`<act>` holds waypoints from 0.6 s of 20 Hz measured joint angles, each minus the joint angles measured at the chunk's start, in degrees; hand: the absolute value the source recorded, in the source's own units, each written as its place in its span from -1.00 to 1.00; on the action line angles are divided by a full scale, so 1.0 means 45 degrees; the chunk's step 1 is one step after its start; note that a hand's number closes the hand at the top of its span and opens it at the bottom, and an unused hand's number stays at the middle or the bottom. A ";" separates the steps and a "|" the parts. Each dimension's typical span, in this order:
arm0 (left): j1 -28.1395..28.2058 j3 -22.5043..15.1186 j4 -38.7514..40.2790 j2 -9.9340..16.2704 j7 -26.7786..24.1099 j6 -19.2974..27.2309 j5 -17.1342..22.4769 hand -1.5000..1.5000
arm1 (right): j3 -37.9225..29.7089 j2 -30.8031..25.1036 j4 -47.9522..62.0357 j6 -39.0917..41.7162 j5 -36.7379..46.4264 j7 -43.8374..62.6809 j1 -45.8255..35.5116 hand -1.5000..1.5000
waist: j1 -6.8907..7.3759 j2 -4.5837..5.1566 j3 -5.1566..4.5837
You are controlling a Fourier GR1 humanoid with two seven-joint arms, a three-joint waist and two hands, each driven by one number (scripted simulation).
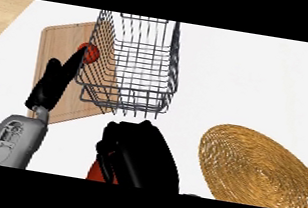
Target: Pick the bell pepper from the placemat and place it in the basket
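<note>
My right hand point(141, 154) sits low in the middle of the view, its fingers curled round the red-orange bell pepper point(94, 170). Only slivers of the pepper show at the hand's left edge. The hand is just short of the near rim of the wire basket point(137, 63), which stands at the top centre. The woven round placemat point(262, 169) lies bare to the right of the hand. My left hand point(54, 82) rests at the left, fingers straight and pointing up over the wooden board.
A wooden cutting board point(62, 43) lies at the left, partly under the basket. A small red round object point(89, 53) sits on it beside the basket's left wall, near my left fingertips. White counter spreads to the right.
</note>
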 measured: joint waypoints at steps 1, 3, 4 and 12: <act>-0.0041 -0.0002 -0.0014 -0.0009 0.0036 0.0025 -0.0014 0.00 | 0.0098 0.0007 -0.0200 -0.0291 -0.0161 0.0603 -0.0447 1.00 | -0.0011 -0.0021 -0.0008; -0.0040 0.0000 0.0046 -0.0030 0.0014 0.0095 -0.0065 0.00 | 0.0149 0.0017 -0.0545 -0.0723 -0.0574 0.1851 -0.1485 1.00 | -0.0059 -0.0032 -0.0022; -0.0037 0.0007 0.0066 -0.0048 0.0019 0.0113 -0.0063 0.00 | 0.0077 0.0020 -0.0669 -0.0898 -0.0804 0.2450 -0.2062 1.00 | -0.0068 -0.0037 -0.0029; 0.0029 0.0032 0.0140 0.0037 -0.0054 0.0092 -0.0117 0.00 | -0.1408 -0.0020 0.0022 -0.1568 -0.2502 0.5790 -0.7316 1.00 | -0.0105 -0.0075 -0.0061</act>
